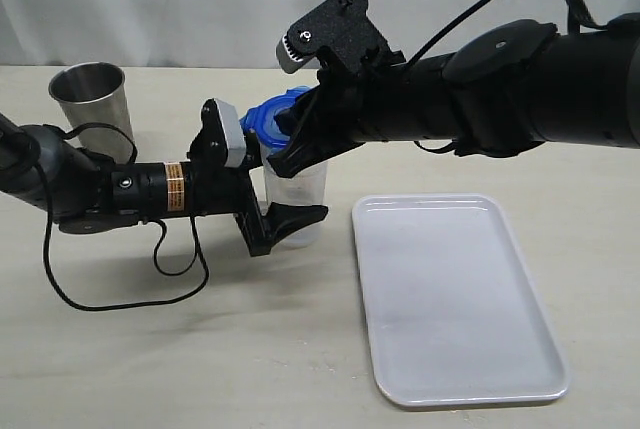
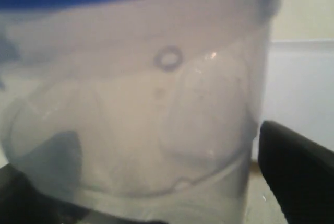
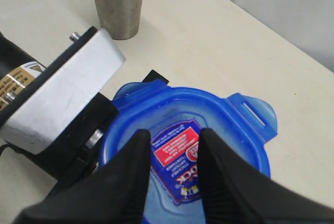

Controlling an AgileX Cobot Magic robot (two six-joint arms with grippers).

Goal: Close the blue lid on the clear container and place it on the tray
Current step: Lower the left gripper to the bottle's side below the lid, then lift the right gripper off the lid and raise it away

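Note:
The clear container (image 1: 302, 192) stands upright on the table just left of the tray (image 1: 450, 299). My left gripper (image 1: 290, 201) is shut on its lower body; the translucent wall (image 2: 156, 119) fills the left wrist view, with a black finger (image 2: 297, 177) against its side. The blue lid (image 1: 270, 121) sits on top of the container, its side flaps sticking outward. My right gripper (image 3: 175, 136) hovers on the lid (image 3: 240, 125) from above, its fingers a little apart over the red-and-blue label and holding nothing. Whether they touch the lid is unclear.
A grey steel cup (image 1: 90, 99) stands at the back left, also seen in the right wrist view (image 3: 117, 2). The left arm's black cable (image 1: 130, 289) loops on the table in front of that arm. The tray holds nothing.

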